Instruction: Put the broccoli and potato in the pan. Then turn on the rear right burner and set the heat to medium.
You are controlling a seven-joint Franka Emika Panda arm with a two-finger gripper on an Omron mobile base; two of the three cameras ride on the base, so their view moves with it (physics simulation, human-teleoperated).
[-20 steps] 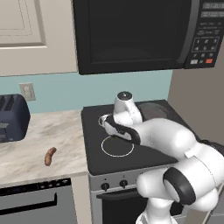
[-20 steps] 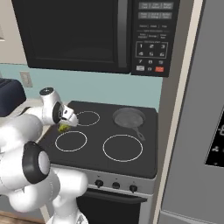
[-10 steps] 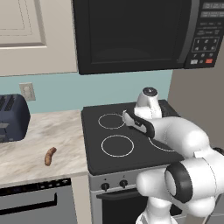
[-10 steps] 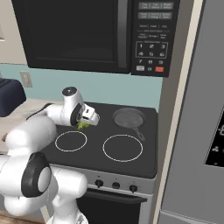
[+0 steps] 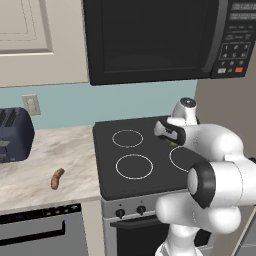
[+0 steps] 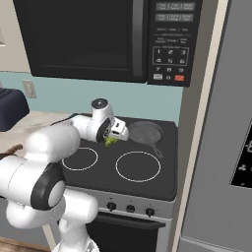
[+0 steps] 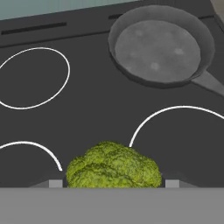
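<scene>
My gripper (image 6: 113, 138) hangs over the middle of the black stovetop (image 6: 147, 177), shut on the yellow-green broccoli (image 6: 110, 141). Up close in the hand view, the broccoli (image 7: 111, 166) sits between the two fingertips of the gripper (image 7: 113, 183). The dark grey pan (image 7: 157, 48) rests on the rear right burner, ahead and to the right, with nothing in it. Its handle (image 7: 212, 83) points toward the front right. In the right base view the pan (image 6: 145, 132) lies just right of the hand. The orange-brown potato (image 5: 57, 178) lies on the marble counter (image 5: 30, 175) left of the stove.
A dark toaster (image 5: 12, 135) stands at the counter's back left. A black microwave (image 5: 150, 40) hangs above the stove. Control knobs (image 6: 130, 208) line the stove's front panel. A grey fridge wall (image 6: 221, 147) closes off the right side.
The arm has swung right across the stove, from above the left burners to the middle beside the pan, carrying the broccoli with it. The potato has not moved.
</scene>
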